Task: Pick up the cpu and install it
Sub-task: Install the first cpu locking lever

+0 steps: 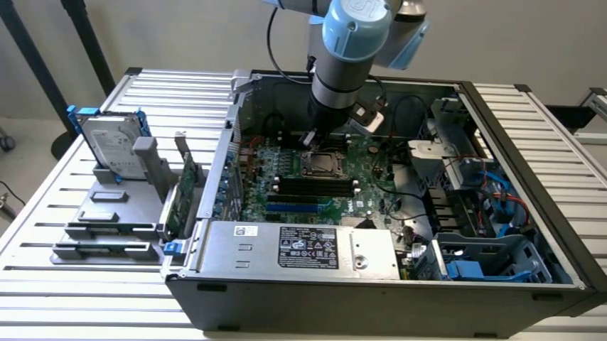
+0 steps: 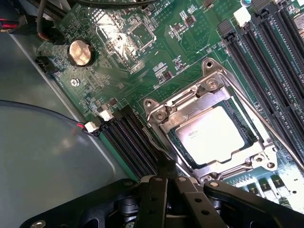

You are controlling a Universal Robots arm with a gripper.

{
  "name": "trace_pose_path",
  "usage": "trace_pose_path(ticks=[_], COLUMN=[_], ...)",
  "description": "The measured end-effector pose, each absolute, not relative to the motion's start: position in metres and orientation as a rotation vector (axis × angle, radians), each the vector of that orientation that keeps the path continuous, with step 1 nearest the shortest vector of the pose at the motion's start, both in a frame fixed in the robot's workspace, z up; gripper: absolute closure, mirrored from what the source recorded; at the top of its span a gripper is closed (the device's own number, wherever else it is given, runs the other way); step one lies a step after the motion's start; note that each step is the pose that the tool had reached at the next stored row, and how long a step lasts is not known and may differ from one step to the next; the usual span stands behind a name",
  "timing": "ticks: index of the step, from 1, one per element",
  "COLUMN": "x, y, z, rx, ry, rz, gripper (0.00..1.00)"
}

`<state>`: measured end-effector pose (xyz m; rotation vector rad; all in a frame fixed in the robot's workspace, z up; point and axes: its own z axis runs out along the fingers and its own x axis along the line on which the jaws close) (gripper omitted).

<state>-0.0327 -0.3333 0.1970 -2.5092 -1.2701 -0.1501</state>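
The cpu (image 2: 213, 135), a flat square chip with a bright silver top, lies in the motherboard socket. The socket's metal frame (image 2: 190, 102) is closed around its edges. My gripper (image 2: 165, 173) is shut, its black fingers pressed together just beside a corner of that frame, close to the thin socket lever (image 2: 154, 142). I see nothing between the fingers. In the exterior view the arm reaches down into the open computer case, and the gripper (image 1: 311, 139) hangs right over the socket (image 1: 323, 163) in the middle of the board.
A silver hard drive (image 1: 112, 145) with a blue frame and a green circuit card (image 1: 187, 188) stand in a grey holder at the exterior view's left. Memory slots (image 2: 266, 61) flank the socket. The power supply (image 1: 298, 246) and case walls (image 1: 517, 135) hem in the board.
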Motion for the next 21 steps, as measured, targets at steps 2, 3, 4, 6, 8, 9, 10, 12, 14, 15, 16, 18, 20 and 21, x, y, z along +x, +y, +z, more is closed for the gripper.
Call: trace_pose_path(ticks=[2,3,4,6,8,9,10,12,14,15,16,18,20,21], x=[-0.0327,-0.0327,-0.0326,-0.0321,-0.0311,-0.0306,-0.0302,-0.0294,-0.0290,-0.0288,-0.0285,-0.0281,-0.0272,-0.0266], y=[-0.3332,-0.3332,-0.3332,-0.3332,-0.3332,-0.3332,-0.3332,-0.3332,-0.3332,-0.3332,-0.3332,-0.3332,-0.3333,-0.3333], z=[0.1970,0.1970,0.1969,0.1968,0.1966,0.1966,0.1965,0.1963,0.1961,0.1960,0.1958,0.1956,0.1954,0.1952], rx=[-2.509,-2.510,-2.511,-2.512,-2.515,-2.516,-2.517,-2.518,-2.522,-2.524,-2.525,-2.528,-2.529,-2.530], ry=[-1.270,-1.270,-1.271,-1.271,-1.272,-1.273,-1.273,-1.274,-1.276,-1.277,-1.277,-1.279,-1.279,-1.279], rz=[-0.150,-0.150,-0.149,-0.148,-0.146,-0.146,-0.145,-0.144,-0.141,-0.140,-0.139,-0.137,-0.136,-0.136], gripper=[0.89,0.89,0.89,0.89,0.89,0.89,0.89,0.89,0.89,0.89,0.89,0.89,0.89,0.89])
